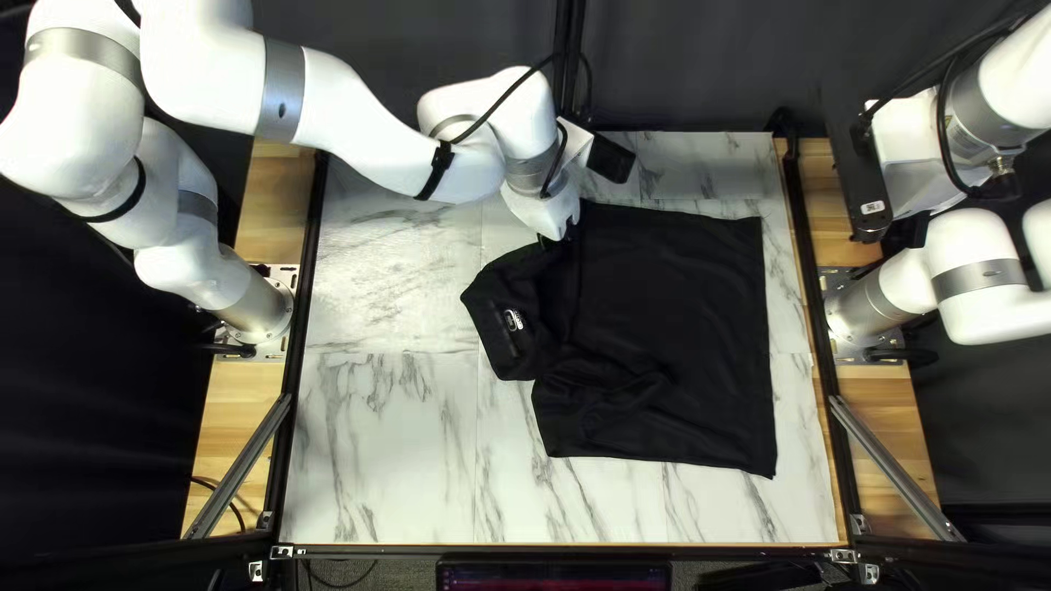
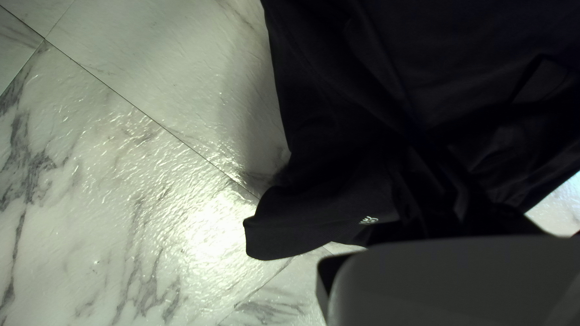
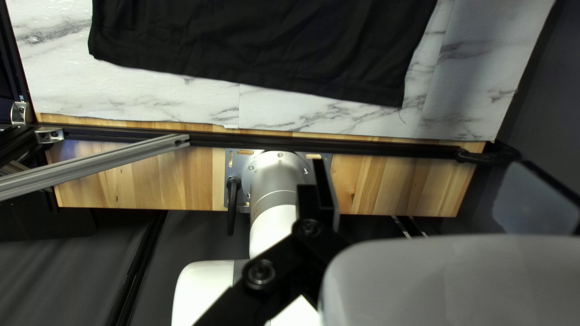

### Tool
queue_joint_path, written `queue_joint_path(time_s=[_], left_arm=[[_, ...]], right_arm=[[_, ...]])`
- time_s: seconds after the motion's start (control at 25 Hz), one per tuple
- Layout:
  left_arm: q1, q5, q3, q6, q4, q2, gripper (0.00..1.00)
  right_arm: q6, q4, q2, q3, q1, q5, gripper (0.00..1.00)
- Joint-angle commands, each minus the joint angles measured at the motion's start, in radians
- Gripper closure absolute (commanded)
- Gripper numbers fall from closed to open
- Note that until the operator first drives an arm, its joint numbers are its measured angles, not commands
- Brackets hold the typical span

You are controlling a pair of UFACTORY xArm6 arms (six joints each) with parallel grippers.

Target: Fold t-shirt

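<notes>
Likely early side fold; black t-shirt (image 1: 679, 317) on table (image 1: 378, 449), sleeve end rumpled | left gripper (image 1: 547, 238) at its edge, right gripper (image 3: 317, 175) away, can't tell either's grip | next: bring sleeve inward

The t-shirt (image 1: 679, 296) lies on the tabletop (image 1: 383, 438), right of centre. Its hem (image 1: 769, 350) runs just inside the right edge; its collar (image 1: 512, 328) points toward the left edge. Bare surface shows between shirt and near edge, and between shirt and far edge; the widest margin is on the left. Outside the left edge stands the left arm's base (image 1: 261, 309); outside the right edge, the right arm's base (image 1: 865, 306). A curtain (image 1: 701, 66) hangs behind the far edge. A screen (image 1: 553, 577) sits before the near edge.
</notes>
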Motion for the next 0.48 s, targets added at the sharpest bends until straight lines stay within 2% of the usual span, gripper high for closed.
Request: queue_joint_path(time_s=[0.04, 0.16, 0.28, 0.48], left_arm=[[-0.015, 0.034, 0.012, -0.079, 0.031, -0.075, 0.99], [-0.017, 0.028, 0.025, -0.131, 0.04, -0.129, 0.99], [-0.021, 0.022, -0.009, -0.171, 0.044, -0.13, 0.99], [-0.006, -0.007, -0.134, -0.136, -0.021, -0.032, 0.97]], right_arm=[[0.0, 0.0, 0.0, 0.0, 0.0, 0.0, 0.0], [0.0, 0.0, 0.0, 0.0, 0.0, 0.0, 0.0], [0.0, 0.0, 0.0, 0.0, 0.0, 0.0, 0.0], [0.0, 0.0, 0.0, 0.0, 0.0, 0.0, 0.0]])
